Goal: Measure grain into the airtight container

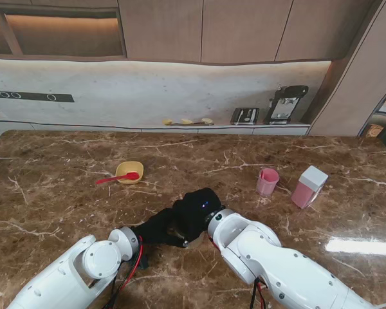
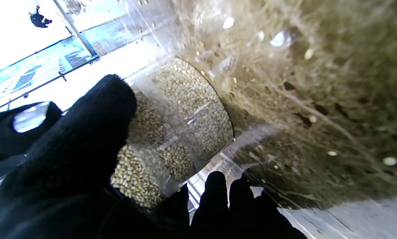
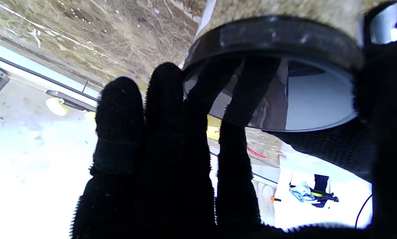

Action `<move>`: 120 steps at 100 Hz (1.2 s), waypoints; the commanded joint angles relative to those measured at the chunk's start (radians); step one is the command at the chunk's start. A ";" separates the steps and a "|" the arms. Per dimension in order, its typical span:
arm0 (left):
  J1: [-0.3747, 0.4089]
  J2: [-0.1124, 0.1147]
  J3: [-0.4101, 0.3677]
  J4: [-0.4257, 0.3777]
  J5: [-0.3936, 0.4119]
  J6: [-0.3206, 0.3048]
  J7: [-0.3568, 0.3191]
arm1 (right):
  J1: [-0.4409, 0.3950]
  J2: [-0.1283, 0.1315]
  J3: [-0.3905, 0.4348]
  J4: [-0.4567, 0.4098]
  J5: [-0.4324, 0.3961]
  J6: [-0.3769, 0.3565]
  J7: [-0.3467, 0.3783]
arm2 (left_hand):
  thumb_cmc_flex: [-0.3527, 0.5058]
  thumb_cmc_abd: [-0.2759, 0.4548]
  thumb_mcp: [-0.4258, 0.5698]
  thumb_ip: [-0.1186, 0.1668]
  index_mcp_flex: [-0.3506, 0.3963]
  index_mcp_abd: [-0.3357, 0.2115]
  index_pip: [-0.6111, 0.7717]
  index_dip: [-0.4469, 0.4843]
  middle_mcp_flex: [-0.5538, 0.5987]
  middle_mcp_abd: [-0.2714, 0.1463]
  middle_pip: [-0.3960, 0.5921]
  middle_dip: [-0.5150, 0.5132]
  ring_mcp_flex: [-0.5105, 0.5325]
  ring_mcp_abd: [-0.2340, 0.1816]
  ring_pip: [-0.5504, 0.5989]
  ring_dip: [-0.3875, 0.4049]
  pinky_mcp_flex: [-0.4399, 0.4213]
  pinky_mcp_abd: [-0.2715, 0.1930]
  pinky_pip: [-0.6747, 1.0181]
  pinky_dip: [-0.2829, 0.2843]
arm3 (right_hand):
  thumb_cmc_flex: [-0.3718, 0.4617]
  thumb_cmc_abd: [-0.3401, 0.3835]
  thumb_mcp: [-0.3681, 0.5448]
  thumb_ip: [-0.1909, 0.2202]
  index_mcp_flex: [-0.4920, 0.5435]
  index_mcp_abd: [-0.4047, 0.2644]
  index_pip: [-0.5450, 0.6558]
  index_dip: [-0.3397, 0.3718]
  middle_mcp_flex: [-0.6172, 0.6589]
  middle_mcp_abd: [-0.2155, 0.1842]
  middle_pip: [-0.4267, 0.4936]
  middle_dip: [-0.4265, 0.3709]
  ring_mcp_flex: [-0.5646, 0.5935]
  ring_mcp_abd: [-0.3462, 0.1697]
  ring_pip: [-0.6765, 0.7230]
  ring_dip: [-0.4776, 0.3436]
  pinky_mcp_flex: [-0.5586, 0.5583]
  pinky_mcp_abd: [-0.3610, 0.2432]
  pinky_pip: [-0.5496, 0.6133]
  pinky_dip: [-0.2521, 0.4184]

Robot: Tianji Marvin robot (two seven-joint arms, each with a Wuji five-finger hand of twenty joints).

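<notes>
Both black-gloved hands meet at the middle of the table, close to me. My left hand (image 1: pixel 156 228) is wrapped around a clear jar (image 2: pixel 185 113) partly filled with pale grain; its thumb (image 2: pixel 95 119) presses one side and its fingertips (image 2: pixel 215 189) curl round the other. My right hand (image 1: pixel 196 205) sits on top of the jar, fingers (image 3: pixel 165 109) spread over the black-rimmed lid (image 3: pixel 275 36) with the thumb on its far edge. From the stand the jar is almost wholly hidden by the hands. A yellow bowl (image 1: pixel 130 171) with a red spoon (image 1: pixel 116 178) lies farther off on the left.
A pink cup (image 1: pixel 267 181) and a pink box with a white lid (image 1: pixel 309 186) stand on the brown marble table (image 1: pixel 64 193) to the right. Small appliances (image 1: pixel 285 103) sit on the back counter beyond the table's far edge.
</notes>
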 commanded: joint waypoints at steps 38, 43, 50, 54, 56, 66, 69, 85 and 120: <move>0.028 0.008 0.014 0.026 0.005 0.022 -0.029 | -0.020 -0.016 -0.028 0.087 0.013 0.059 -0.133 | -0.008 0.047 0.016 0.028 0.064 -0.014 0.145 0.020 -0.014 -0.017 0.021 0.012 0.021 0.162 0.040 0.021 0.082 0.300 0.164 0.091 | 0.015 0.319 0.004 0.067 0.118 0.040 0.148 -0.062 0.177 -0.038 0.092 0.012 0.062 -0.034 -0.089 -0.030 0.005 -0.009 0.035 -0.084; 0.028 0.009 0.013 0.026 0.007 0.022 -0.032 | -0.030 -0.015 -0.015 0.079 0.008 0.045 -0.132 | -0.019 0.042 0.009 0.029 0.056 0.000 0.136 0.013 -0.015 -0.018 0.021 0.011 0.020 0.161 0.039 0.020 0.082 0.299 0.165 0.092 | -0.010 0.360 -0.085 0.084 0.043 0.049 0.083 -0.075 0.088 -0.037 0.044 -0.021 -0.041 -0.016 -0.182 -0.051 -0.098 0.014 -0.067 -0.068; 0.029 0.010 0.013 0.024 0.007 0.025 -0.034 | -0.046 -0.014 0.005 0.066 -0.001 0.031 -0.133 | -0.031 0.034 -0.007 0.033 0.046 0.014 0.105 -0.015 -0.016 -0.018 0.019 0.007 0.019 0.160 0.039 0.020 0.081 0.300 0.163 0.089 | -0.067 0.391 -0.164 0.116 -0.046 0.065 0.014 -0.096 -0.018 -0.039 -0.005 -0.062 -0.157 0.002 -0.269 -0.093 -0.215 0.042 -0.182 -0.053; 0.029 0.011 0.013 0.023 0.007 0.024 -0.037 | -0.053 -0.014 0.015 0.063 0.001 0.027 -0.143 | -0.040 0.028 -0.022 0.036 0.046 0.021 0.067 -0.051 -0.017 -0.018 0.016 0.004 0.018 0.163 0.038 0.019 0.081 0.302 0.160 0.086 | -0.099 0.394 -0.167 0.123 -0.085 0.073 -0.009 -0.102 -0.067 -0.038 -0.025 -0.078 -0.212 0.012 -0.305 -0.114 -0.273 0.055 -0.229 -0.050; 0.028 0.011 0.013 0.023 0.008 0.024 -0.038 | -0.057 -0.015 0.020 0.060 0.002 0.025 -0.146 | -0.043 0.026 -0.029 0.039 0.048 0.029 0.049 -0.070 -0.017 -0.018 0.016 0.004 0.017 0.164 0.038 0.019 0.081 0.303 0.159 0.085 | -0.120 0.396 -0.160 0.127 -0.103 0.076 -0.019 -0.102 -0.089 -0.039 -0.030 -0.087 -0.236 0.016 -0.320 -0.128 -0.295 0.059 -0.252 -0.042; 0.027 0.012 0.013 0.025 0.007 0.019 -0.041 | -0.084 -0.015 0.051 0.036 -0.005 0.015 -0.149 | -0.058 0.010 -0.059 0.043 0.050 0.049 -0.072 -0.165 -0.022 -0.017 0.003 -0.002 0.013 0.164 0.035 0.016 0.080 0.303 0.154 0.083 | -0.183 0.413 -0.142 0.129 -0.175 0.097 -0.056 -0.102 -0.185 -0.040 -0.066 -0.115 -0.346 0.029 -0.388 -0.176 -0.392 0.067 -0.332 -0.038; 0.026 0.012 0.013 0.026 0.007 0.015 -0.041 | -0.093 -0.016 0.062 0.031 -0.003 0.012 -0.159 | -0.060 0.007 -0.082 0.041 0.050 0.051 -0.121 -0.201 -0.024 -0.023 -0.003 -0.004 0.010 0.163 0.034 0.015 0.080 0.302 0.150 0.082 | -0.192 0.418 -0.138 0.129 -0.189 0.101 -0.067 -0.103 -0.206 -0.038 -0.080 -0.126 -0.370 0.033 -0.407 -0.192 -0.415 0.070 -0.355 -0.041; 0.031 0.011 -0.001 0.031 0.019 -0.021 -0.025 | -0.151 -0.022 0.131 -0.010 0.009 0.007 -0.198 | -0.060 -0.043 -0.175 0.027 0.045 0.067 -0.276 -0.290 -0.028 -0.032 -0.036 -0.047 0.001 0.148 0.008 -0.001 0.079 0.291 0.123 0.076 | -0.212 0.426 -0.131 0.127 -0.216 0.104 -0.100 -0.104 -0.274 -0.027 -0.142 -0.194 -0.468 0.046 -0.483 -0.278 -0.503 0.065 -0.463 -0.079; 0.074 0.017 -0.092 -0.027 0.063 -0.059 -0.005 | -0.271 -0.036 0.324 -0.039 0.089 -0.075 -0.313 | -0.076 -0.089 -0.231 0.008 0.054 0.051 -0.275 -0.298 -0.025 -0.080 -0.043 -0.100 0.009 0.078 -0.029 -0.085 0.094 0.260 0.068 0.014 | -0.223 0.436 -0.120 0.138 -0.160 0.071 -0.104 -0.120 -0.214 -0.038 -0.207 -0.299 -0.484 0.009 -0.521 -0.352 -0.535 0.030 -0.515 -0.132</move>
